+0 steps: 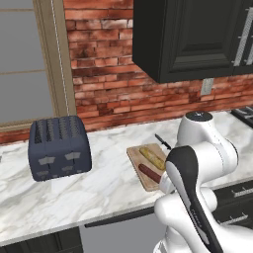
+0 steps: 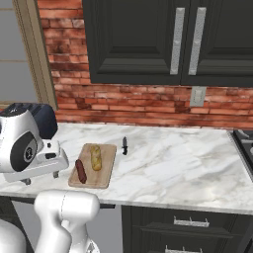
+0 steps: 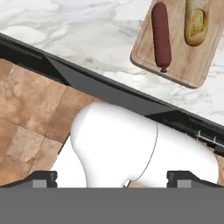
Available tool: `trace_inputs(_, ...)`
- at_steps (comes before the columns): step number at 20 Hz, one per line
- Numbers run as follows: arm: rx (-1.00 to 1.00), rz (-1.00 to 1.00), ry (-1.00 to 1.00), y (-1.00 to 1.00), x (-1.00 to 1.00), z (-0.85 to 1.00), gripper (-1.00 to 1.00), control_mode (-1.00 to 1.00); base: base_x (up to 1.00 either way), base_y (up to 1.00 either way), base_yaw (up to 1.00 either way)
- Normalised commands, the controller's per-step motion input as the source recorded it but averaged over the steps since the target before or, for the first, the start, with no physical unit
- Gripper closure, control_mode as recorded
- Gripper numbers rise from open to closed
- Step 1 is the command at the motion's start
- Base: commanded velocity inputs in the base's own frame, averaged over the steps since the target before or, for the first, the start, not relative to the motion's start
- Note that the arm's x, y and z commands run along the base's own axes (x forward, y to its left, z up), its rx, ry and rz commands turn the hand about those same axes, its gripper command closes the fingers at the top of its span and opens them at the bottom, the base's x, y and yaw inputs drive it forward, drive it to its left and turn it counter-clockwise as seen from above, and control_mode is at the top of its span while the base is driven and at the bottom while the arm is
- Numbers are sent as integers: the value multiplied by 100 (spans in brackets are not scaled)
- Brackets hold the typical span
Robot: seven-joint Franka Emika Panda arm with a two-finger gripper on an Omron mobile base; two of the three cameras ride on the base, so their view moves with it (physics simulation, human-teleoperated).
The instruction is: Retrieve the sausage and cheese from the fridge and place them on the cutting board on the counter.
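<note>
A: What do I have on the table [image 2: 188,163] right now?

B: From my remote seat, I see the board [image 2: 105,174] lying near the table's front edge, its long sides running front to back. The sausage [image 2: 80,171] lies on it along its left side, and a yellow-tan bread-like stick [image 2: 96,157] lies beside the sausage, nearer the board's middle and back. The two run roughly parallel and are just apart.

A: Anything else up there?

B: A dark blue toaster [image 1: 59,147] stands toward the table's left end, well apart from the board. A small black knife [image 2: 124,145] lies just to the right of the board's back right corner. Red brick wall [image 2: 128,106] backs the table, with black cabinets [image 2: 163,39] hanging above it.

A: And the tool?

B: In the hand view my tool [image 3: 112,178] points down past the table's front edge, with the brown tiled floor [image 3: 26,113] below it. Its two dark fingertips [image 3: 41,178] stand at full spread, one at each side of the view's bottom, and nothing sits between them. It has hold of nothing.

A: Where is the board in that view?

B: At the upper right, with the sausage [image 3: 161,36] on it and the stick [image 3: 195,22] next to it, both lying flat.

A: The cheese?

B: I cannot pick it out.
</note>
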Motion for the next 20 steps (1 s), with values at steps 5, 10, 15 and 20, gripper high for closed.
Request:
trace_inputs(5, 0, 0, 0, 0, 0, 0, -100, -100, 0, 0, 0)
trace_inputs(10, 0, 0, 0, 0, 0, 0, -100, 100, 0, 0, 0)
trace_inputs(15, 0, 0, 0, 0, 0, 0, -100, 100, 0, 0, 0)
trace_inputs(20, 0, 0, 0, 0, 0, 0, -100, 100, -38, -10, 0)
